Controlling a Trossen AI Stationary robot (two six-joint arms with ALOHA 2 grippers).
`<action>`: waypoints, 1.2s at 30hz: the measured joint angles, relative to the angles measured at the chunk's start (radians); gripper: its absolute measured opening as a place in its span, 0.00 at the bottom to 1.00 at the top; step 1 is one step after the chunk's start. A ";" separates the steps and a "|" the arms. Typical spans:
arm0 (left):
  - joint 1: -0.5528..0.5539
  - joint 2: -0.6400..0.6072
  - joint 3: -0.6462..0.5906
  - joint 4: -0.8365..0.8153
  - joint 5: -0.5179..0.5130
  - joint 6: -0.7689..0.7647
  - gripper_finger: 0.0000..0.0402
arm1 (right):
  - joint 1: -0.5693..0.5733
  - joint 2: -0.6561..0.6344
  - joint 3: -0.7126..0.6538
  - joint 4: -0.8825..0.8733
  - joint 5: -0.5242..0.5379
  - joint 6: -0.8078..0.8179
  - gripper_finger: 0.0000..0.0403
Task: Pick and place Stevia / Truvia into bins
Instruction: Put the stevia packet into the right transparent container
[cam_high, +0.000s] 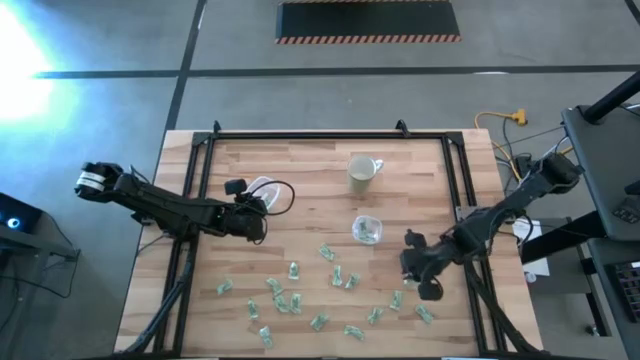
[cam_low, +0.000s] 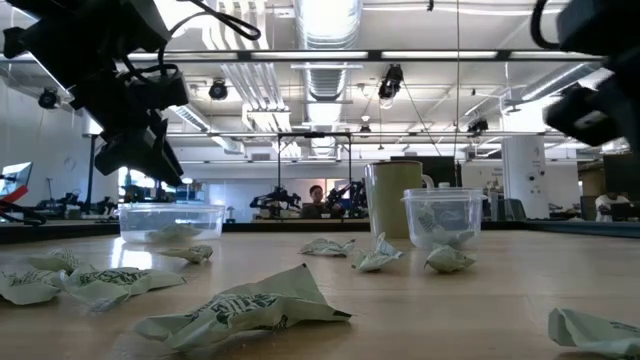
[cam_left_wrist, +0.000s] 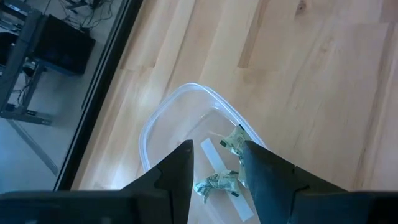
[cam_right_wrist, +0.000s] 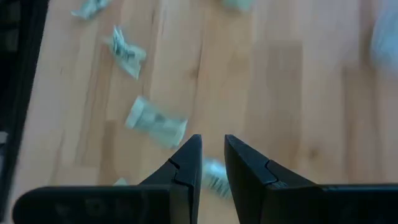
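Observation:
Many small green-and-white Stevia packets (cam_high: 290, 300) lie scattered on the near half of the wooden table. My left gripper (cam_left_wrist: 214, 149) hangs open just above the wider clear bin (cam_left_wrist: 163, 124) at the table's left. Between its fingers I see two packets (cam_left_wrist: 214, 182) lying inside that bin. The smaller clear bin (cam_high: 366, 230) stands mid-table and holds packets. My right gripper (cam_right_wrist: 212, 144) hovers over loose packets (cam_right_wrist: 155, 124) near the right edge. Its fingers point down with a narrow gap and nothing between them; a blurred packet (cam_right_wrist: 214, 180) lies below.
A pale mug (cam_high: 362, 172) stands behind the small bin, toward the far edge. A black metal frame (cam_high: 455, 170) borders the table's left, right and far sides. Bare wood lies between the two bins and along the far side.

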 joint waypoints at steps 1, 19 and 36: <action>0.000 0.000 0.000 0.000 0.000 -0.002 0.31 | 0.020 0.000 -0.003 -0.009 0.005 0.049 0.15; 0.001 0.000 0.000 0.000 0.000 -0.023 0.31 | 0.087 0.006 -0.111 -0.014 0.113 0.307 0.34; 0.000 0.000 0.000 0.000 0.000 -0.025 0.31 | 0.088 0.009 -0.179 0.105 0.112 0.353 0.41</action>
